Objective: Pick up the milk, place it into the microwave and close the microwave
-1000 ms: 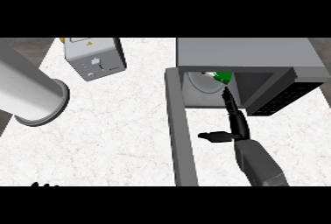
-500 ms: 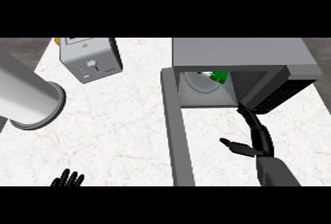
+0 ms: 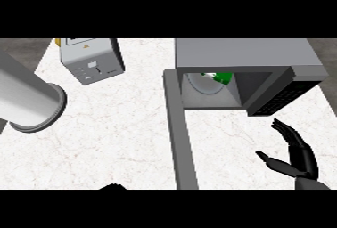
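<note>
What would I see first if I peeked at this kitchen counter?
The grey microwave at the top right stands open, its door swung out toward you, with the green-and-white milk inside. Below it the black right hand hovers open, and a big grey cylinder juts in at the left.

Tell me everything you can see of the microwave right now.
The microwave is a grey box standing on the white counter at the upper right. Its door is swung wide open, seen edge-on as a long grey bar left of the cavity. Inside are a pale round plate and the green and white milk. A dark panel sits at its right. The right hand is apart from it.
</note>
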